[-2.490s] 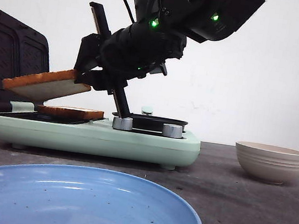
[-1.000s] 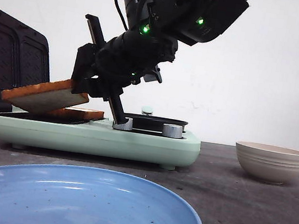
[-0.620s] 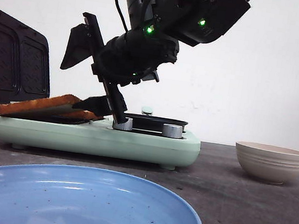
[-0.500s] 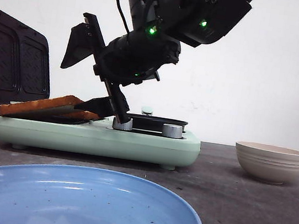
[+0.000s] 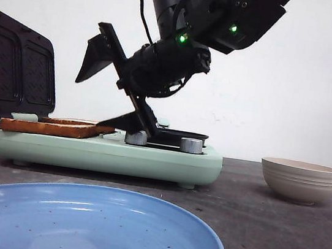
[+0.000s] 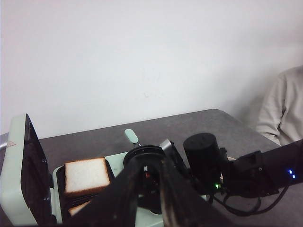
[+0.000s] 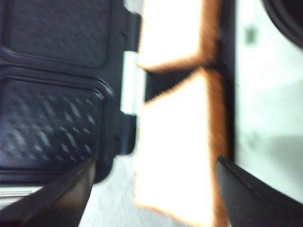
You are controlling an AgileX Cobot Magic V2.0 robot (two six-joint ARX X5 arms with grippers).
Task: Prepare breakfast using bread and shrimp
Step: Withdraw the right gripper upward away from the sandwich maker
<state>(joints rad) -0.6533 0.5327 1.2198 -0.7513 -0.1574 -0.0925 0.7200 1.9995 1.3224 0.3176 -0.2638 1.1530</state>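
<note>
Two bread slices lie flat, side by side, in the open mint-green sandwich maker (image 5: 106,150): the near slice (image 5: 48,126) (image 7: 180,151) and the far slice (image 5: 79,123) (image 7: 177,33). Both slices, one (image 6: 85,176) and the other (image 6: 78,208), also show in the left wrist view. My right gripper (image 5: 100,87) (image 7: 156,203) hangs open just right of them, its lower finger tip by the slice's edge, holding nothing. My left gripper (image 6: 151,165) is far back from the maker, fingers close together with nothing between them. No shrimp is in view.
The maker's dark lid (image 5: 12,72) stands open at the left, and a small black pan (image 5: 171,133) sits on its right half. A beige bowl (image 5: 299,179) stands at the right, a blue plate (image 5: 90,225) in front. A person (image 6: 284,109) sits past the table.
My right gripper lowered the held slice onto the maker beside the other one, opened and let it go.
</note>
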